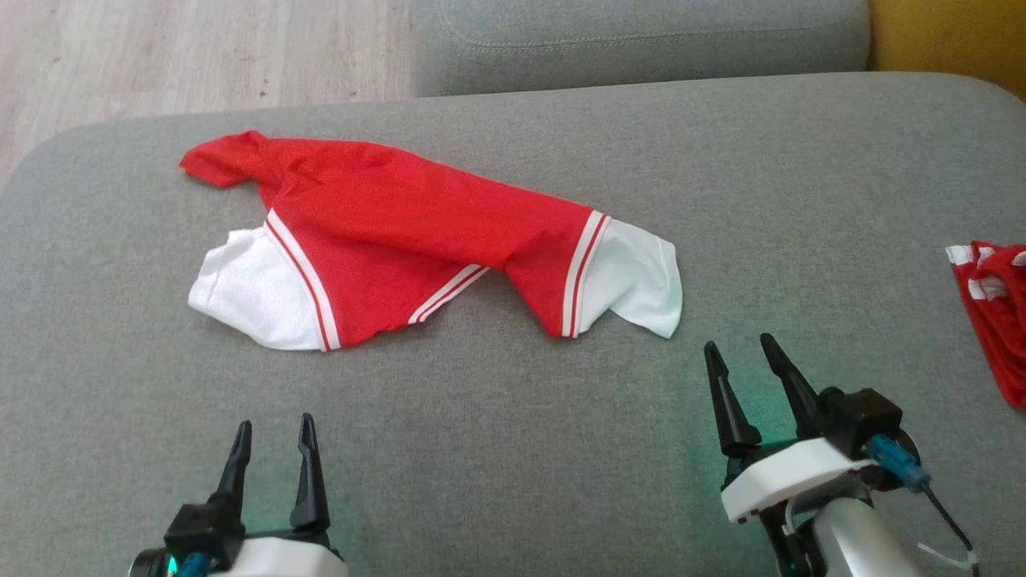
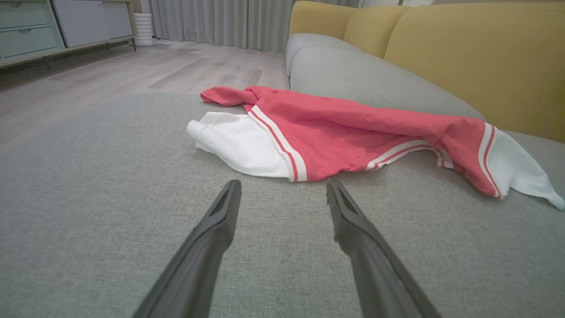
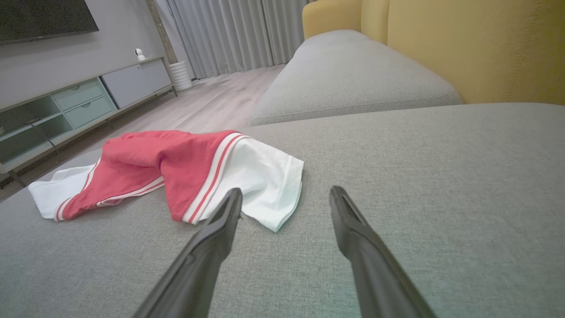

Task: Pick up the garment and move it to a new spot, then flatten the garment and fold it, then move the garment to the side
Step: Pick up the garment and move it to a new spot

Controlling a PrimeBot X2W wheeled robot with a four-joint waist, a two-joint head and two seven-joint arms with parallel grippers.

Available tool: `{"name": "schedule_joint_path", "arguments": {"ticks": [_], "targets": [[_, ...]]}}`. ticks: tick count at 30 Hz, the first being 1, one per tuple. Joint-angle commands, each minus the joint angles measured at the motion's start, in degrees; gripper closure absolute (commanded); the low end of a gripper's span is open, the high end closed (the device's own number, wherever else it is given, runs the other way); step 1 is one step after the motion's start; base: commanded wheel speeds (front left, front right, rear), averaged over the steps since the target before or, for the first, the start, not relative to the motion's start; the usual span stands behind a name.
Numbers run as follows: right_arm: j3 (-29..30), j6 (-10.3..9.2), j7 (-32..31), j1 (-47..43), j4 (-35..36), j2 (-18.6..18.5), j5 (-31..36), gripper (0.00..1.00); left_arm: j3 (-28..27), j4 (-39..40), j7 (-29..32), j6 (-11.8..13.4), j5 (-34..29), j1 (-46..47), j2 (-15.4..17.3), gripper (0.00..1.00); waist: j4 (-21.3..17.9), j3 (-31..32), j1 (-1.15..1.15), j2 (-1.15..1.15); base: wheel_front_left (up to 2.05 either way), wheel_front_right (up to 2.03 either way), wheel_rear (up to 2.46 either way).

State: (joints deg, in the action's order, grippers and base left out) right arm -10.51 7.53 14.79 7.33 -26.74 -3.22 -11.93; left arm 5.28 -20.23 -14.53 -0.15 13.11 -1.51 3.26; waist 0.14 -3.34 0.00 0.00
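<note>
Left pincer (image 1: 275, 422) and right pincer (image 1: 737, 343), both released, point toward the garment (image 1: 417, 224) lying crumpled just ahead, untouched.

The garment (image 1: 417, 232) lies on the seat cushion (image 1: 513, 481), left of centre in the head view, one sleeve toward the left of the frame, the other toward the right. My left gripper (image 1: 274, 421) is at the lower left, below the garment and apart from it. My right gripper (image 1: 738, 342) is at the lower right, near the right sleeve. A second cloth (image 1: 994, 320) lies at the right edge. Another cushion (image 1: 641, 40) runs along the top, with floor (image 1: 160, 56) in the upper left.
</note>
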Motion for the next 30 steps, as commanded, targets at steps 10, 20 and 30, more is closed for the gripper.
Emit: {"name": "schedule_joint_path", "arguments": {"ticks": [10,20,30], "targets": [[-0.39,-0.04,0.21,6.76,-6.42,0.35,4.70,0.00,0.30,1.43,-0.47,-1.40,-0.18,4.75,-0.36,0.00,2.35,-3.21,0.00,0.00,0.00,0.00,0.00],[2.87,-0.04,0.21,14.54,-18.68,0.35,6.67,0.00,3.50,1.21,-0.47,-0.33,1.43,7.32,-0.37,0.00,7.30,-7.31,0.00,0.00,0.00,0.00,0.00],[2.59,-0.04,0.18,20.02,-23.30,-2.81,6.65,1.00,3.68,1.66,-0.47,0.32,2.77,8.21,-0.37,0.00,7.75,-9.21,0.00,0.00,0.00,0.00,0.00]]}}
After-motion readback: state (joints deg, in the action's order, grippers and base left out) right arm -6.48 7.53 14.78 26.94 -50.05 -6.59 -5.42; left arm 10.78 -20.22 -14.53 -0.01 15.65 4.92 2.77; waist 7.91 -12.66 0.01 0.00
